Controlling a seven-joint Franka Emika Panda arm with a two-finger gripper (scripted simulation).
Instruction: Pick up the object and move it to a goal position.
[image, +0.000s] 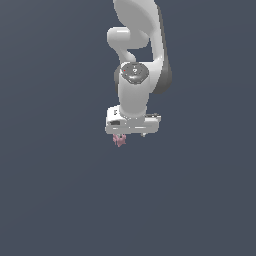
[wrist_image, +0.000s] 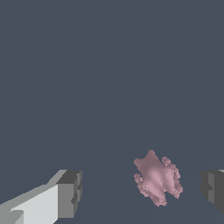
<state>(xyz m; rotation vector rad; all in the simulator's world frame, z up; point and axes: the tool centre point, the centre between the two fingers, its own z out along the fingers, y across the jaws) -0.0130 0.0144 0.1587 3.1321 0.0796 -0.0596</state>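
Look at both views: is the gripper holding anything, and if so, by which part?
Nothing is held. The gripper is open, jaws wide apart, and the pink object lies between them, touching neither, nearer one jaw than the other.

A plain, dark slate-blue ground (image: 55, 200) fills the whole exterior view, edge to edge, flat and matte. It bears no pattern, seam or grid. No wall, horizon, furniture or window breaks it. The light is soft and even, with little shading across the surface. In the wrist view the same slate-blue ground (wrist_image: 87, 65) spreads unbroken, uniform in tone, with only a very faint lighter diagonal streak crossing part of it. Where floor ends and backdrop begins cannot be told.
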